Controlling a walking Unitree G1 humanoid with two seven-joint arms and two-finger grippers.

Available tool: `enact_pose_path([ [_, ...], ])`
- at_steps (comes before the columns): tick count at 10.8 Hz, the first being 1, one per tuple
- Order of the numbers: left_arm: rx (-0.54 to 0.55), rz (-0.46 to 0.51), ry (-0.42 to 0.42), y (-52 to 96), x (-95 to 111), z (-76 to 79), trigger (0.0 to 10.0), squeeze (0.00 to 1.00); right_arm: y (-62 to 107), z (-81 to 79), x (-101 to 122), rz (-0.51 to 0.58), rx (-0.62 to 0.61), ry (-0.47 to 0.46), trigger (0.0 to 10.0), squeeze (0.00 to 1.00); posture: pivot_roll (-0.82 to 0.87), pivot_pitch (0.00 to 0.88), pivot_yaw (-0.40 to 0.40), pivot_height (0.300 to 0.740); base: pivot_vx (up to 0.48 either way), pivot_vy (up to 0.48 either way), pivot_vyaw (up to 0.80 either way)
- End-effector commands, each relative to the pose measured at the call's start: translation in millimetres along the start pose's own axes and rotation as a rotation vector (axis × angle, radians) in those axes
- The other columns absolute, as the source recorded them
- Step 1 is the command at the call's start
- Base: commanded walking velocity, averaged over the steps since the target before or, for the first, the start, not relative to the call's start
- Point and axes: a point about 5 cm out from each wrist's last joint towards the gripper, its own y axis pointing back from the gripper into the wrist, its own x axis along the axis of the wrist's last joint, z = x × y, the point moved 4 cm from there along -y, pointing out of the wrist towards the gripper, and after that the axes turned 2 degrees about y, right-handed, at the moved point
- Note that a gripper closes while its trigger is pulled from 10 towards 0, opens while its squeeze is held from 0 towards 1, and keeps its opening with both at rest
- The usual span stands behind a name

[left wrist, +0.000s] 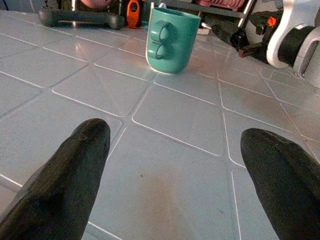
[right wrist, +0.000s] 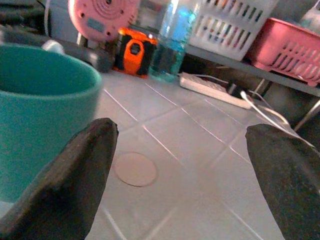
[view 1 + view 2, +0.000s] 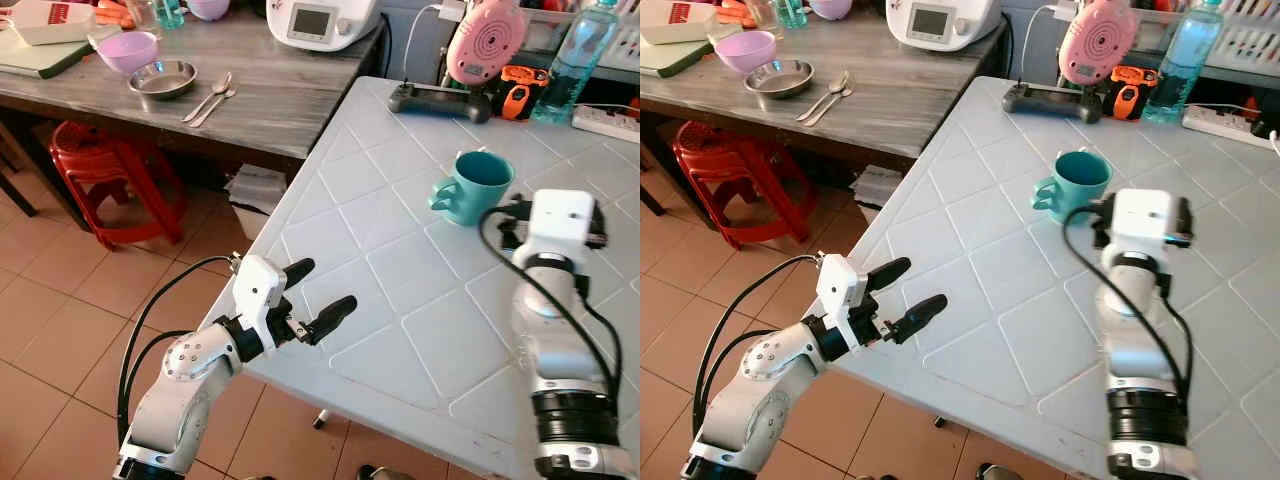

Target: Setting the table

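Your left gripper (image 3: 316, 296) is hovering at the white table's (image 3: 400, 300) near edge, fingers spread and gripping nothing. Farther in, your right gripper (image 2: 182, 170) is moving just beside the teal mug (image 3: 472, 186) — fingers parted too, the mug standing upright mid-table. Beyond it, a bottle (image 3: 573, 58) is standing.

Teal mug (image 2: 42, 115) cut off at the right wrist view's edge; right claw (image 3: 520, 222) fingers behind its wrist housing.
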Motion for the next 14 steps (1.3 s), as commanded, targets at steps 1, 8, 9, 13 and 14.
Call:
enact_pose_path([
  [1,0.014,-0.008,-0.006,1.6,0.4,-2.1,10.0,0.0,-1.9,8.8,-5.1,-0.017,-0.025,-0.002,10.0,1.0,-0.04,0.151,0.034,0.74,0.0,0.0,0.0],
  [8,0.017,-0.003,-0.004,0.3,1.6,-1.5,10.0,0.0,31.4,-40.9,-8.6,-0.021,0.172,-0.061,10.0,0.53,-0.03,0.154,0.035,0.74,0.0,0.0,0.0],
  [9,0.012,0.003,0.001,-1.8,2.3,0.3,10.0,0.0,26.6,-47.5,-4.9,-0.017,0.227,-0.079,10.0,0.04,-0.03,0.153,0.033,0.74,0.0,0.0,0.0],
  [13,0.01,0.005,0.008,-2.3,2.0,3.0,10.0,0.0,3.5,-51.6,5.8,0.003,0.288,-0.124,10.0,0.0,-0.03,0.16,0.031,0.74,0.0,0.0,0.0],
  [14,0.009,0.004,0.008,-2.1,1.9,3.5,10.0,0.0,-1.1,-51.4,7.4,0.005,0.282,-0.125,10.0,0.0,-0.03,0.163,0.031,0.74,0.0,0.0,0.0],
])
